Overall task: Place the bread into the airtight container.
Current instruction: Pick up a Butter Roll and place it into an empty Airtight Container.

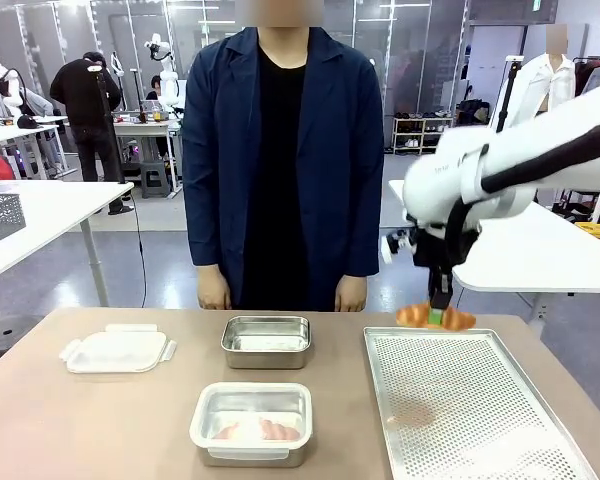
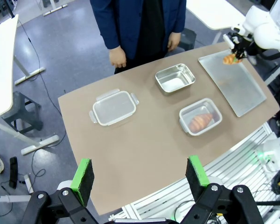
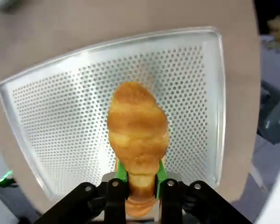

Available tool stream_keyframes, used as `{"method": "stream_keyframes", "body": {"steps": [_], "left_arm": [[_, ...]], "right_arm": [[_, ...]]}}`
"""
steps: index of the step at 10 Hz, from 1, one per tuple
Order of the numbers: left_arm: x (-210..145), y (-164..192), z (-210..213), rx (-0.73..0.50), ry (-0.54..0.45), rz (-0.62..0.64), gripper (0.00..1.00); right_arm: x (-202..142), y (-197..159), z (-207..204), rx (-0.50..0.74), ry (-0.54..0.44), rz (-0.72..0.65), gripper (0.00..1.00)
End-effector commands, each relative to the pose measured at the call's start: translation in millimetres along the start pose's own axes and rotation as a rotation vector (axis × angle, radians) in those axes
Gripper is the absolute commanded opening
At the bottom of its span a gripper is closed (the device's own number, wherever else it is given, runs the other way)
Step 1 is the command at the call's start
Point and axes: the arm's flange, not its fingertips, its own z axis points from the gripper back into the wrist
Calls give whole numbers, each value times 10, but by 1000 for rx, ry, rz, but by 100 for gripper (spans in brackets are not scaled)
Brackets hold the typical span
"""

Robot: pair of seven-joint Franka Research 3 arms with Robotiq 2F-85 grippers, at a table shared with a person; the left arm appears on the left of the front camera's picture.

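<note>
Jaws of the left gripper (image 2: pixel 139 177) are spread wide with nothing between them, at the near side of the table (image 2: pixel 130 149). Closest on the table, the airtight container (image 1: pixel 205 425) is seen with its top on and another roll (image 1: pixel 265 430) inside. Beside it lies the tray (image 1: pixel 480 420) full of little holes, and a bit farther back a steel box (image 1: pixel 266 342) and the white lid (image 1: pixel 117 351) are set. Over the tray's far end, the bread (image 1: pixel 435 317) is squeezed around its middle by the right gripper (image 1: pixel 438 305) and looks lifted clear. To do this step well, the bread should be carried across slowly so it is not shaken loose. It should be lowered into the empty steel box and only then let go, not dropped from up high. Behind the table a person (image 1: pixel 280 150) is standing with hands down.
</note>
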Motion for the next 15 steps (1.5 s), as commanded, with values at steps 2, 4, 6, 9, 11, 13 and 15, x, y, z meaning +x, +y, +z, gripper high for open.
{"method": "stream_keyframes", "body": {"steps": [2,4,6,9,11,13,15], "left_arm": [[7,-10,3,-7,-2,-6,100],[7,-10,3,-7,-2,-6,100],[7,-10,3,-7,-2,-6,100],[7,-10,3,-7,-2,-6,100],[7,-10,3,-7,-2,-6,100],[7,-10,3,-7,-2,-6,100],[7,-10,3,-7,-2,-6,100]], "right_arm": [[630,187,550,-30,6,-7,25],[1223,305,703,-40,4,10,25],[1880,374,764,-85,-1,47,25],[2621,507,608,-105,-22,78,25],[2984,501,330,-78,16,86,25],[3191,503,110,-74,42,98,25],[3316,474,-160,-31,79,115,25]]}}
